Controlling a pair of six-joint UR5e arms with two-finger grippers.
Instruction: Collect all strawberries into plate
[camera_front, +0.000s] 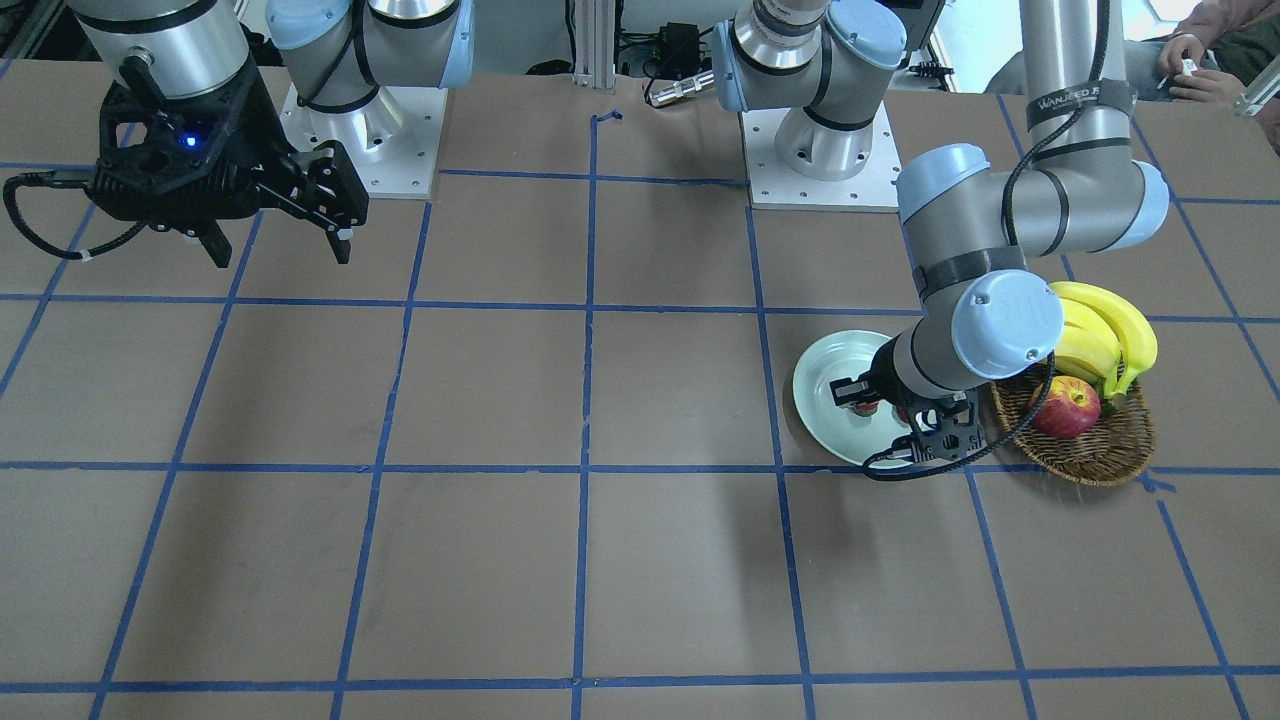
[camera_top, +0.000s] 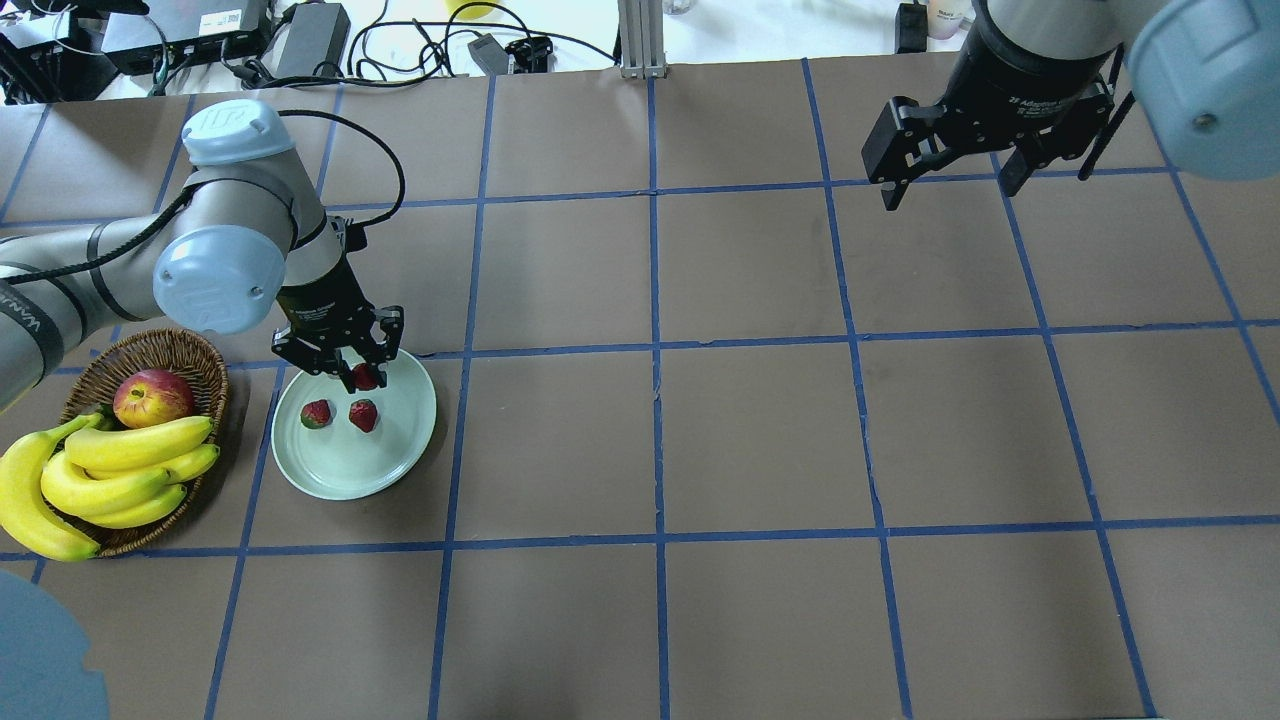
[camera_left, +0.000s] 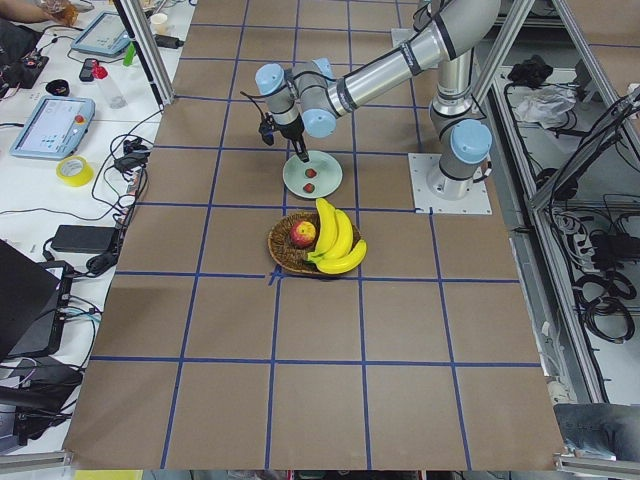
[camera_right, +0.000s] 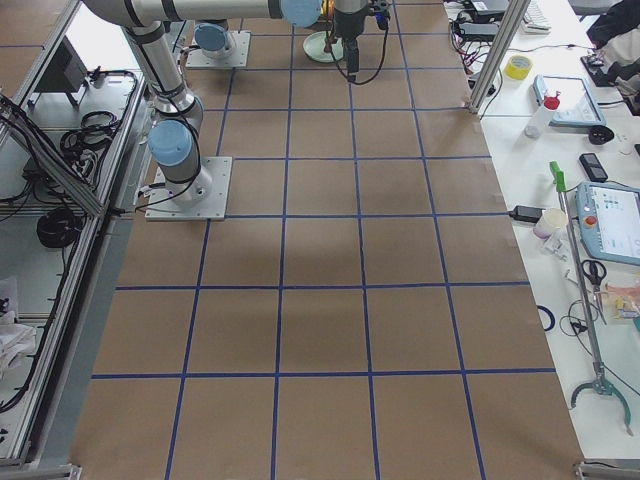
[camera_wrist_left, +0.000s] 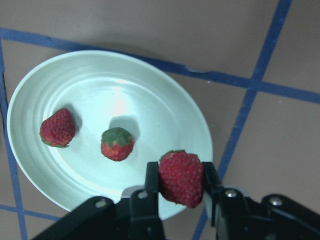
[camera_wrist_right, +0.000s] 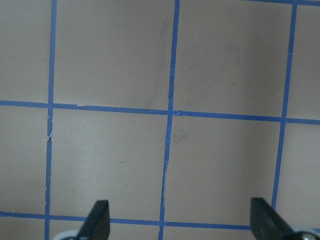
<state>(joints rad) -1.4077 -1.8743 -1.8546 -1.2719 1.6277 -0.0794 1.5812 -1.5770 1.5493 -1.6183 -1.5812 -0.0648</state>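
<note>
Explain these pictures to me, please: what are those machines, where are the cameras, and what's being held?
The machines are two robot arms, left and right, at a brown table gridded with blue tape. Four pictures come from fixed cameras: overhead, facing the robot, and at each table end; two come from cameras on the wrists. The left gripper pinches a strawberry above the pale green plate, near its rim, where two more strawberries lie. Beside it, a wicker basket holds an apple and bananas. The right gripper hangs open, holding nothing.

Left arm (camera_front: 985, 330) hides part of the plate (camera_front: 822, 392).
</note>
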